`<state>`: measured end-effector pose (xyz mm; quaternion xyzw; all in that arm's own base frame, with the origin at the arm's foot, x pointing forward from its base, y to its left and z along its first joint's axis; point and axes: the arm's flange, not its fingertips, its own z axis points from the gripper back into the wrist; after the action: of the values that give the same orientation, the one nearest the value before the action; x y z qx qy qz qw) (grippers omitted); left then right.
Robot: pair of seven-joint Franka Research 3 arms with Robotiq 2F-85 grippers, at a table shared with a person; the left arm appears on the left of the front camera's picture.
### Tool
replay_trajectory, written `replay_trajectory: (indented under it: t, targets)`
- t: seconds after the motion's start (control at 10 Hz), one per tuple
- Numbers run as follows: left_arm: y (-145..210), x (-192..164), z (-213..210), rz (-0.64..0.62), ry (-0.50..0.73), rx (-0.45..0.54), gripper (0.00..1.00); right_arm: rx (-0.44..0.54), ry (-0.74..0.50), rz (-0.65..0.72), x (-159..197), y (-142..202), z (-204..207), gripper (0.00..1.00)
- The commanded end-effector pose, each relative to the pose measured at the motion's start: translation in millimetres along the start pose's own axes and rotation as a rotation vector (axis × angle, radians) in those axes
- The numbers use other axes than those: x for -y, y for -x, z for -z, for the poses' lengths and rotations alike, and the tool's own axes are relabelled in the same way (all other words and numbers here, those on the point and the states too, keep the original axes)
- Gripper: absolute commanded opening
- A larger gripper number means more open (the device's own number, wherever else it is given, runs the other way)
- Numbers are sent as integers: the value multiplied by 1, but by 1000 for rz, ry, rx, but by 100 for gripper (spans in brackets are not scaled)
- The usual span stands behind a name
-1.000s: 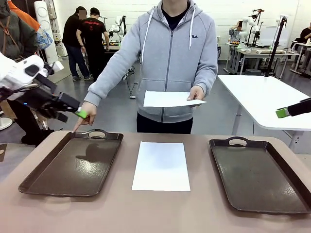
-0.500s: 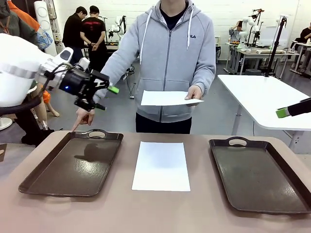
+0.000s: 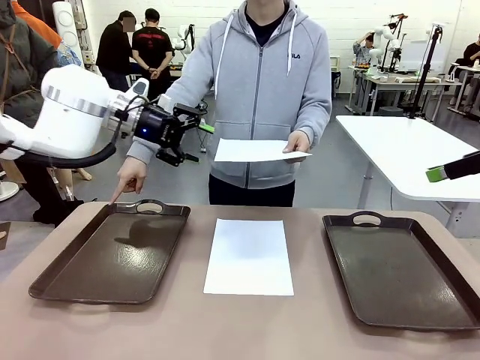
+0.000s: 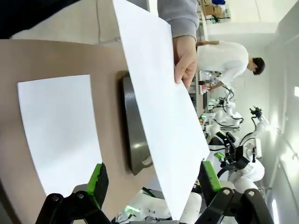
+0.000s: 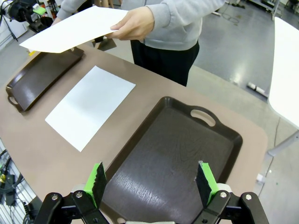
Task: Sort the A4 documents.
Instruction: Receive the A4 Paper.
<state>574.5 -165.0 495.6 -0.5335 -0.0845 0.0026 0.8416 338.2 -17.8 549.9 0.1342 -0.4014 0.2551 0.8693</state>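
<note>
Front view: a person at the far edge of the bench holds one of the A4 documents, the offered sheet, flat in the air with one hand. The other hand points a finger at the far rim of the left tray. A second sheet lies flat at the bench's middle, between that tray and the right tray; both trays are bare.

The left end effector hangs in the air just beside the offered sheet's free edge, jaws wide apart and gripping nothing. The right end effector waits at the bench's right side, well apart from the paper.

The step in hand looks like the handover. Next, I judge, the left jaws must straddle that thin edge and close squarely, since the paper will flex; the pointing finger suggests the left tray as its place.

Left wrist view adds what the front cannot: the offered sheet runs down between the green pads of the left end effector, though whether it is truly inside the jaws I cannot tell. Right wrist view shows the right end effector open over the right tray.
</note>
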Motion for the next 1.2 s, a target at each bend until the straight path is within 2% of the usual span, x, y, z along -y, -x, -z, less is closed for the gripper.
replay_trajectory:
  t: [0.0, 0.7, 0.9, 1.0, 1.1]
  targets:
    - [-18, 0, 13, -35, 115, -26, 100, 1, -7, 0, 0, 0, 2, 100]
    - [-18, -33, 54, -190, 313, -83, 100, 1, -7, 0, 0, 0, 2, 100]
    - [-15, -36, 58, -191, 302, -100, 100, 1, -7, 0, 0, 0, 2, 100]
    - [-13, -36, 55, -154, 300, -95, 100, 1, -7, 0, 0, 0, 2, 100]
    - [-13, -36, 52, -113, 301, -99, 81, 1, -7, 0, 0, 0, 2, 100]
